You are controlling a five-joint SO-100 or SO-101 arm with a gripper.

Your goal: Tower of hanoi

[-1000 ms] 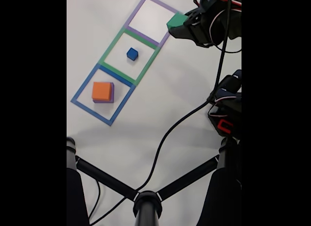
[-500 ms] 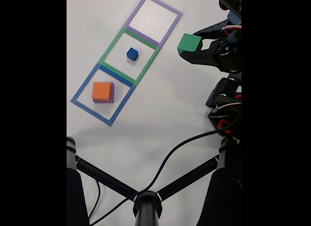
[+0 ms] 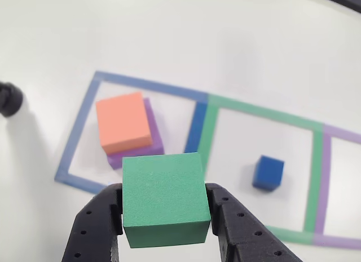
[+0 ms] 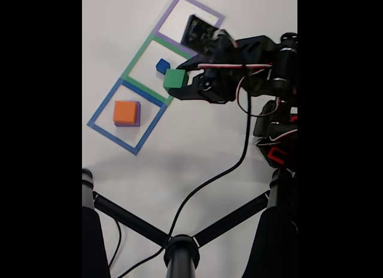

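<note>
Fingers pinching green cube, lifted off tabletop | cube at 2 o'clock of orange block, which caps the purple one | I judge green stacks there next, hence the raised carry

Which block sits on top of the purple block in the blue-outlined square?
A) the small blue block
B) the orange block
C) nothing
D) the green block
B: the orange block rests on the purple block inside the blue square, while the green block is held in the hand.
</note>
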